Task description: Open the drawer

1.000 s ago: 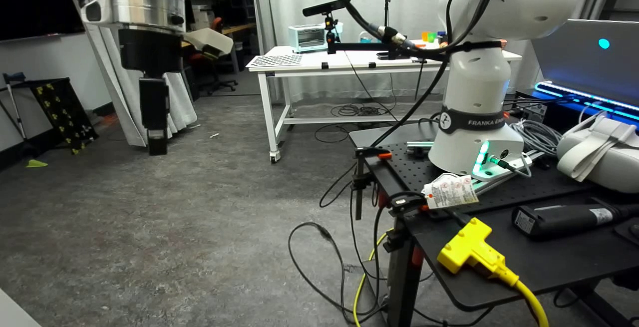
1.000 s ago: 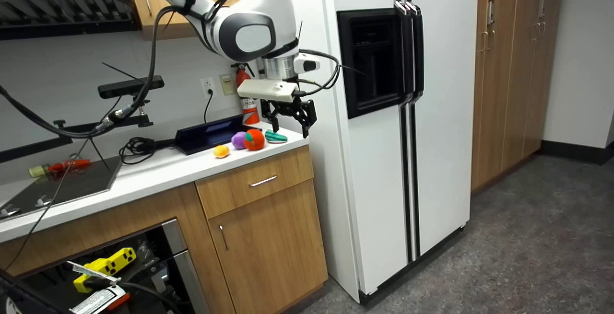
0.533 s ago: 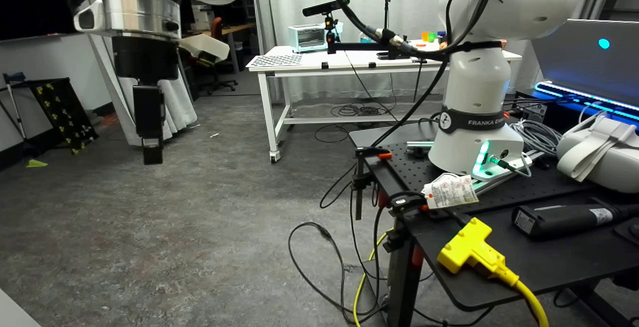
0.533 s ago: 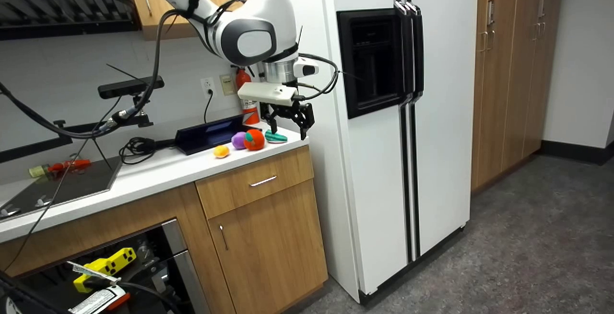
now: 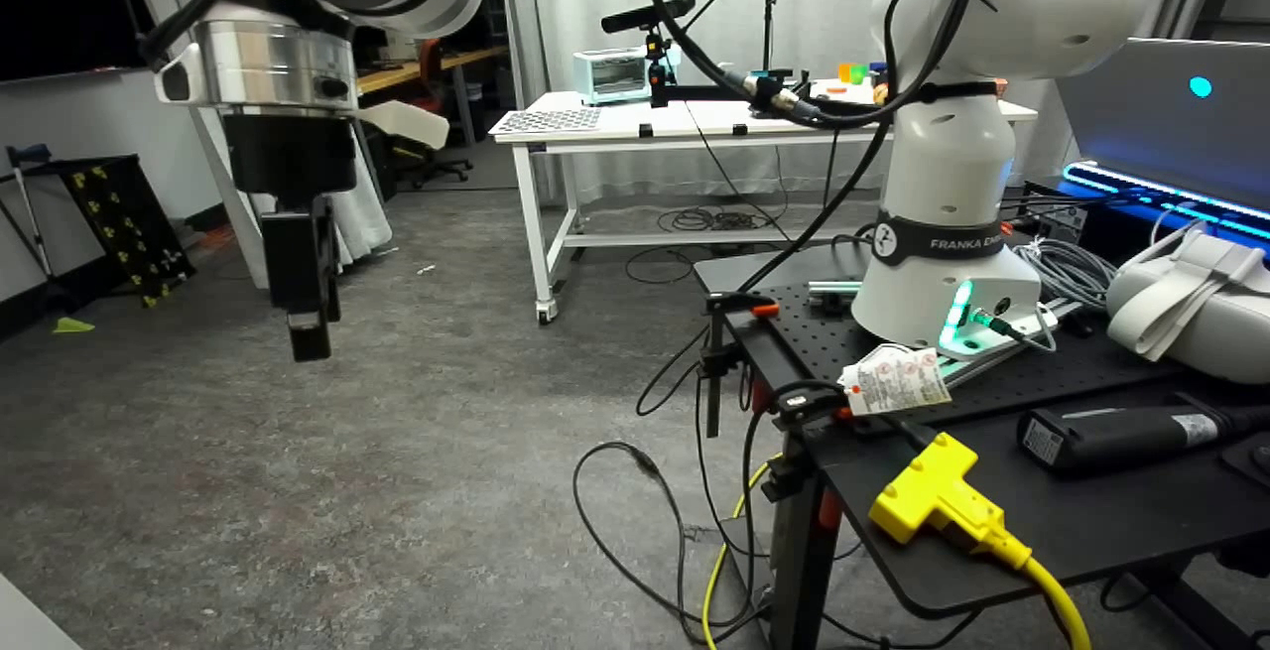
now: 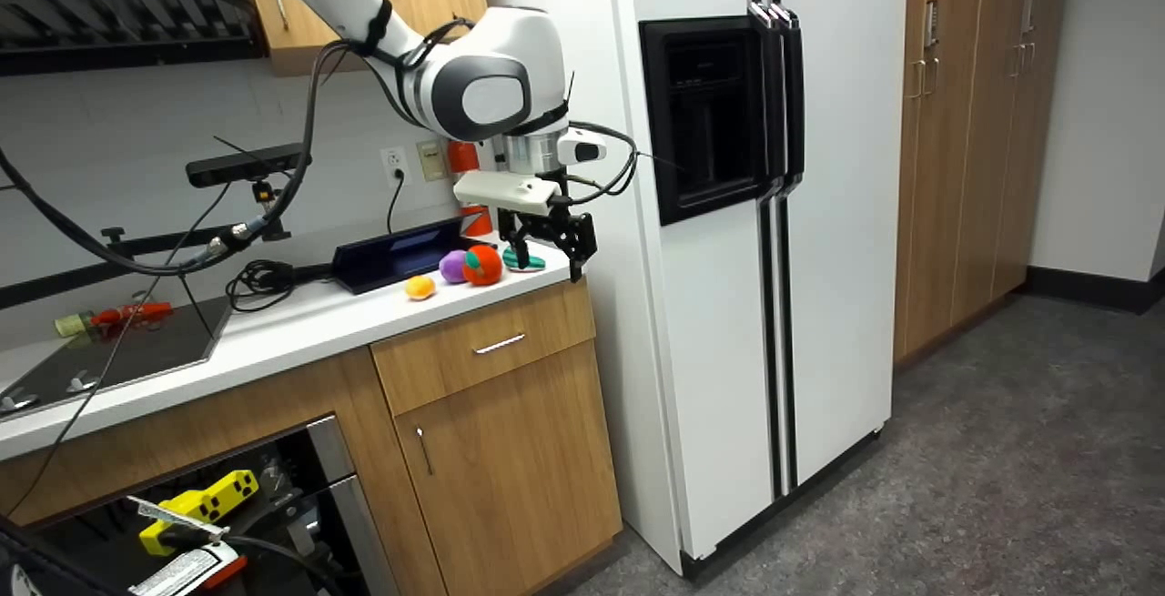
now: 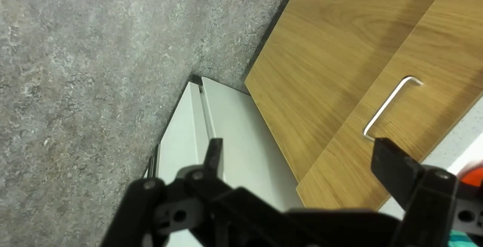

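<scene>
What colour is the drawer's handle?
Silver; the drawer handle shows best in the wrist view.

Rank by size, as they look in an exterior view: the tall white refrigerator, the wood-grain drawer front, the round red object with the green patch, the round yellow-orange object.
1. White refrigerator, even with its top out of frame
2. Drawer front
3. Red object
4. Yellow-orange object

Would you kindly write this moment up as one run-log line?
task: open drawer | drawer: closed | gripper: open, holding nothing | handle: not grasped | status: pull not begun
</scene>
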Robot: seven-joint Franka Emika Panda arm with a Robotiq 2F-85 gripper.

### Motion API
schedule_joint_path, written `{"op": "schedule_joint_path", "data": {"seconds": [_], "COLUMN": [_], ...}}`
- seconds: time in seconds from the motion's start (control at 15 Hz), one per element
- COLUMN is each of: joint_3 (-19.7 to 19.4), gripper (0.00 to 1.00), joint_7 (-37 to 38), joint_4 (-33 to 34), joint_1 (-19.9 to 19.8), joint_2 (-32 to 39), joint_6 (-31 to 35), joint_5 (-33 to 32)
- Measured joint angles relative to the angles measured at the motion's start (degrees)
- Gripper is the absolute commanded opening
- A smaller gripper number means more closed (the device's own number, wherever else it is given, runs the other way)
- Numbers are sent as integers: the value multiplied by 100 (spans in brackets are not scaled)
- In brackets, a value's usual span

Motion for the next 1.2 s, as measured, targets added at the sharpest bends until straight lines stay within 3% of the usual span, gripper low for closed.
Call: {"op": "schedule_joint_path", "data": {"seconds": [0.4,1.2], "joint_3": [306,826], "gripper": [100,100], "joint_7": [433,480], "joint_4": [547,2077], "joint_1": [83,94], "joint_2": [608,2331], "joint_6": [0,0], "joint_5": [-77,-60]}}
